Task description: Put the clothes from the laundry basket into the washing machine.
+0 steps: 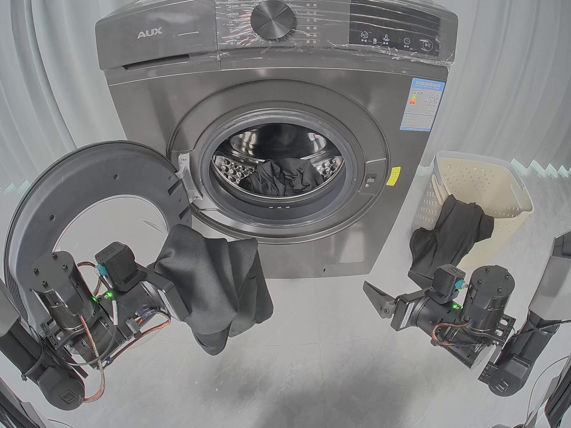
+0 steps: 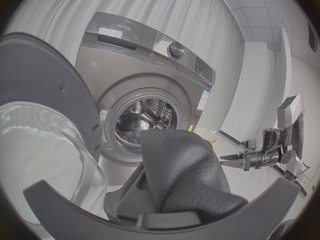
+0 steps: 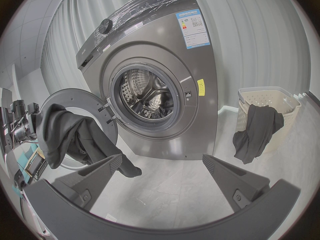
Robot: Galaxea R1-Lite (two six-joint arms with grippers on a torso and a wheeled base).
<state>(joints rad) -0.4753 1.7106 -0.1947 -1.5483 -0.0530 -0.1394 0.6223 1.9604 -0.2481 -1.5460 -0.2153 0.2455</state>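
Loading step, garment in hand. The left gripper (image 1: 189,295), clamped on a dark grey woven garment (image 1: 217,280), holds it off the floor, below and left of the round drum opening (image 1: 279,209) of the grey front-loading washing machine (image 1: 273,84). A dark bundle of clothes (image 1: 282,176) lies in the drum, and a black garment (image 1: 455,233) hangs over the rim of the cream perforated plastic laundry basket (image 1: 488,179). The right gripper (image 1: 378,302), fingers apart and empty, sits near that basket. The next move probably calls for lifting the held garment through the opening before letting go.

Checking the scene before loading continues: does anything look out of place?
A dark garment hangs over the rim of the basket, trailing down its outside toward the floor instead of lying inside. The left end effector holds another cloth; nothing else stands out.
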